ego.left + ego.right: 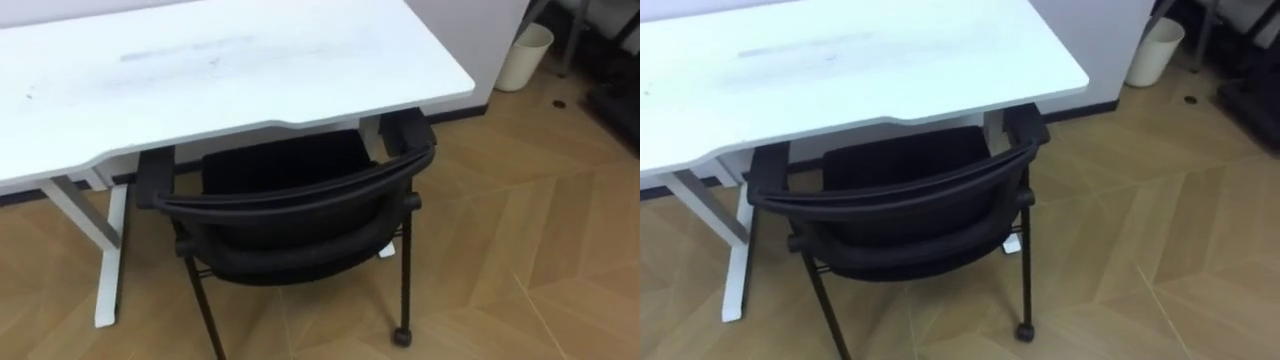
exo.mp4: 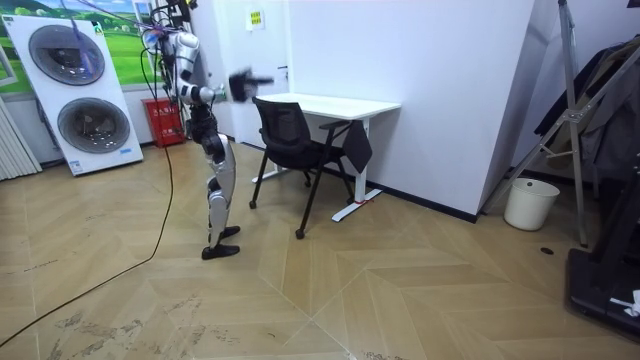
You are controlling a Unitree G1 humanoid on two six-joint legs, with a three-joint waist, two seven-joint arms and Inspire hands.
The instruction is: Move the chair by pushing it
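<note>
Nearest to me is the chair (image 1: 290, 215). Its black backrest is turned toward me and its top rail runs left to right, roughly in line with the near edge of the white desk (image 1: 230, 70). The front of the seat is already tucked under that edge. Both armrests reach toward the desk, one on each side, and the backrest and rear legs stand clear on my side of it. A pale waste bin (image 1: 524, 55) sits well apart at the far right.

In the room view I stand right behind the chair with a forearm raised. A dark, blurred hand (image 2: 243, 84) is at rail height, just short of the backrest. I cannot tell which hand it is, but the fingers are spread.

The chair lies straight ahead of the hand, and the desk is just beyond it. The push should therefore go away from me, square to the rail. The rail sits slightly left of centre before me, so I judge the left arm marginally nearer.
</note>
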